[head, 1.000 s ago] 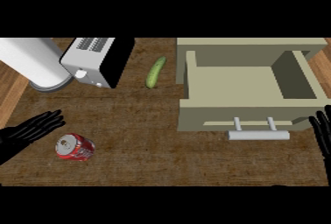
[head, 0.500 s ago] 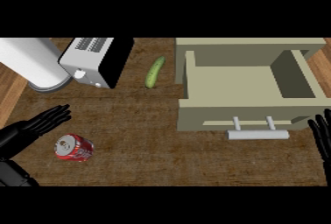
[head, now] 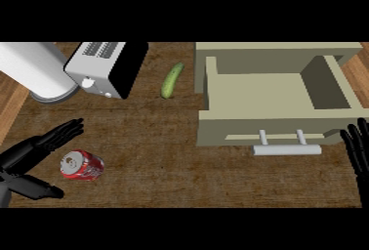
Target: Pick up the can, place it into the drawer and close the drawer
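At the kitchen counter [head: 187, 176], the robot's left hand [head: 32, 149] is spread open, fingers straight and thumb held apart. The red can [head: 81, 165] stands upright in the gap between them; whether the hand touches the can cannot be told. The drawer [head: 245, 128] is pulled open at the right, its pale handle [head: 287, 149] facing the robot, well apart from the can. The right hand [head: 355, 154] rests at the view's right edge, relaxed, fingers straight and pointing up, just beside the handle. Farther back, a green cucumber [head: 172, 80] lies between a toaster [head: 108, 66] and the drawer, and a white cylinder [head: 32, 71] sits left of the toaster.
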`<state>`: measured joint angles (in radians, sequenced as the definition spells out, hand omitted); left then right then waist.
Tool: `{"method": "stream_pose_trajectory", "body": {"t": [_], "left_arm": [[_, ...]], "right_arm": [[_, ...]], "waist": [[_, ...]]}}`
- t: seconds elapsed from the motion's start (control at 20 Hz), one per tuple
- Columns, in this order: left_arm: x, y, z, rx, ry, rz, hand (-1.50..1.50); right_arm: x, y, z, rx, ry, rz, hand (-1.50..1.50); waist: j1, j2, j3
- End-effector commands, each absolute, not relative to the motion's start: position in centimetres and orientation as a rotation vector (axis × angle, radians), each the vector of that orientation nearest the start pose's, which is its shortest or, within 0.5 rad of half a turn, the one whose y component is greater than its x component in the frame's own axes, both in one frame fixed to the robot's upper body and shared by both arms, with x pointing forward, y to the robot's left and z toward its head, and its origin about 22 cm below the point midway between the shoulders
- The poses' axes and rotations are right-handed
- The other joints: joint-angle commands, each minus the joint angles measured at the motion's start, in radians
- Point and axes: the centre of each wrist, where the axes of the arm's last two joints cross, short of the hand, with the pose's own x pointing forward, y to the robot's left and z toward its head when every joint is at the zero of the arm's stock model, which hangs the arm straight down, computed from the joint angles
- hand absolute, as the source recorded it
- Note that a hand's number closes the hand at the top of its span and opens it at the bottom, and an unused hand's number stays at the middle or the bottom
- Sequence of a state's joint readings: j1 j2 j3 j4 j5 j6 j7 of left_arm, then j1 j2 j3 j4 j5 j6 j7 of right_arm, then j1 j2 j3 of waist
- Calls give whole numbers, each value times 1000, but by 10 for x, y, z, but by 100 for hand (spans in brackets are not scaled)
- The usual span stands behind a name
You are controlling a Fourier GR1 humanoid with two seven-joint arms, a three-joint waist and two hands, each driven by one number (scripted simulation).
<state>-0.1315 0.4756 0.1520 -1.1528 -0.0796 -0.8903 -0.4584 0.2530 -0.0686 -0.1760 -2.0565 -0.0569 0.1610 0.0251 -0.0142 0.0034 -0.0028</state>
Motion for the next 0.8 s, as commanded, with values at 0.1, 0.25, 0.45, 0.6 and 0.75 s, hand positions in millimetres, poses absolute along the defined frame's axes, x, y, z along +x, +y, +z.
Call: {"method": "stream_pose_trajectory", "body": {"t": [0.1, 0.25, 0.45, 0.6, 0.75], "left_arm": [[272, 390, -19, -600, -1501, -745, -150], [262, 397, -29, -593, -1480, -739, -150], [253, 416, -40, -547, -1493, -721, -150], [258, 421, -39, -567, -1473, -701, -150], [267, 424, -42, -534, -1446, -708, -150]], "right_arm": [[179, -296, 73, -163, -1797, 21, -150], [173, -298, 77, -169, -1798, 17, -150], [173, -304, 77, -185, -1821, 11, -150], [170, -288, 77, -164, -1810, 23, -150], [178, -295, 76, -161, -1810, 29, -150]], "waist": [[-4, 3, 0], [-1, 1, 0], [-5, 2, 0], [-8, 3, -1], [-9, 6, 0]]}}
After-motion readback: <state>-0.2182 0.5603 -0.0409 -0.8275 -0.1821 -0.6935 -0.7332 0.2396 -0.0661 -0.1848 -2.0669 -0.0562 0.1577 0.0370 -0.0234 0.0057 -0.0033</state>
